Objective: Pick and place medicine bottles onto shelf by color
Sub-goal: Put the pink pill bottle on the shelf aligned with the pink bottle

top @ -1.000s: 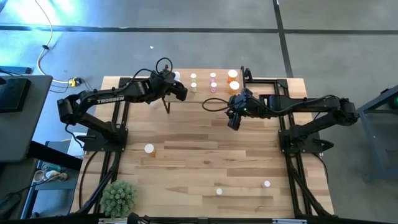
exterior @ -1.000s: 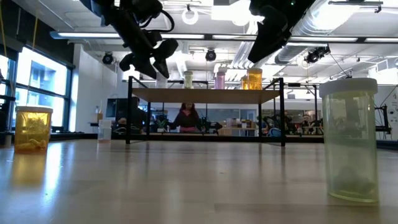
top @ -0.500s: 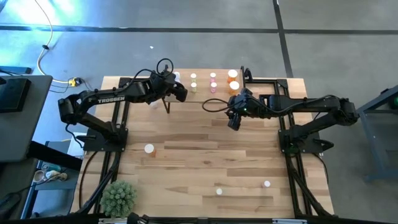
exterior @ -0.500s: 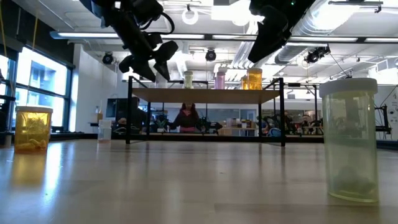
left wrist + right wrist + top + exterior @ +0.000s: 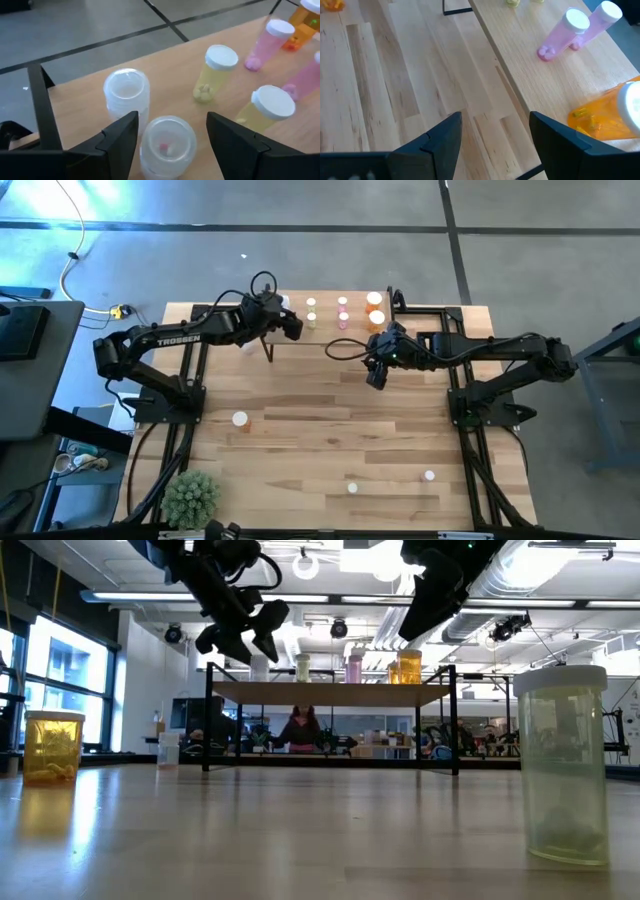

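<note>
The shelf [image 5: 328, 330] stands at the table's far edge on thin black legs. On it stand two clear bottles, two yellow ones [image 5: 311, 304], two pink ones [image 5: 343, 303] and two orange ones [image 5: 375, 299]. My left gripper [image 5: 293, 327] is open above the shelf's left end. In the left wrist view its fingers stand on either side of a clear bottle [image 5: 167, 145] without touching it, and the second clear bottle [image 5: 126, 92] stands just beyond. My right gripper [image 5: 376, 378] is open and empty, raised over the table just in front of the shelf's right part.
Loose bottles stand on the table: an orange one [image 5: 240, 418] at the left, a yellow one [image 5: 352, 488] and another [image 5: 429, 476] near the front edge, and a clear one [image 5: 168, 750] left of the shelf. A small green plant [image 5: 190, 498] sits at the front left corner.
My left gripper has risen a little above the shelf's left end and has opened wider.
</note>
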Robot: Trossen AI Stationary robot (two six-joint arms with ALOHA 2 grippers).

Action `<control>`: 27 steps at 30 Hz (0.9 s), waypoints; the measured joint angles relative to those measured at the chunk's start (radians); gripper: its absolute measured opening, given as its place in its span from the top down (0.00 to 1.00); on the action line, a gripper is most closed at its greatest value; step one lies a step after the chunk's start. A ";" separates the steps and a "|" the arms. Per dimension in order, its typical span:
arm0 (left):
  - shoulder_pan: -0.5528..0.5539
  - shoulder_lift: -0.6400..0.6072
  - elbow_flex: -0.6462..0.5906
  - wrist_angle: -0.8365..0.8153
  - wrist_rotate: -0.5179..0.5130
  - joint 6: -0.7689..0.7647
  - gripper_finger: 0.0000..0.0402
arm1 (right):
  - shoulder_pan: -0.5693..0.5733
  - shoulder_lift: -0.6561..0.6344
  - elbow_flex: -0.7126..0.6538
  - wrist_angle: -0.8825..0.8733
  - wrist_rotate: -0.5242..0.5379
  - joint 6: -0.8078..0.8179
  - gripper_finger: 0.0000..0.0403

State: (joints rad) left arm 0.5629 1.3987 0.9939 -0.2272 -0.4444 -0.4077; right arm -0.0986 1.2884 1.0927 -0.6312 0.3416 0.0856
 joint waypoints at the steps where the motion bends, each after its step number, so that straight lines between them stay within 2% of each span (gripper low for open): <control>1: 0.000 0.000 0.000 0.000 -0.008 0.000 0.44 | 0.000 0.000 0.000 0.000 0.000 0.000 0.45; 10: 0.002 -0.058 0.000 0.000 -0.011 0.011 0.44 | 0.000 0.000 0.000 0.000 0.000 0.003 0.45; 16: -0.001 -0.138 0.000 -0.008 0.007 0.089 0.44 | 0.000 0.000 0.000 0.000 0.000 0.003 0.45; 20: 0.000 -0.197 0.000 -0.023 0.067 0.201 0.44 | 0.000 0.000 0.000 0.000 0.000 0.003 0.45; 27: -0.049 -0.256 0.001 -0.143 0.238 0.254 0.44 | 0.001 0.000 0.000 -0.004 -0.029 0.002 0.45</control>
State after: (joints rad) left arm 0.5136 1.1431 0.9951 -0.3700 -0.2068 -0.1539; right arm -0.0975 1.2884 1.0927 -0.6352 0.3131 0.0878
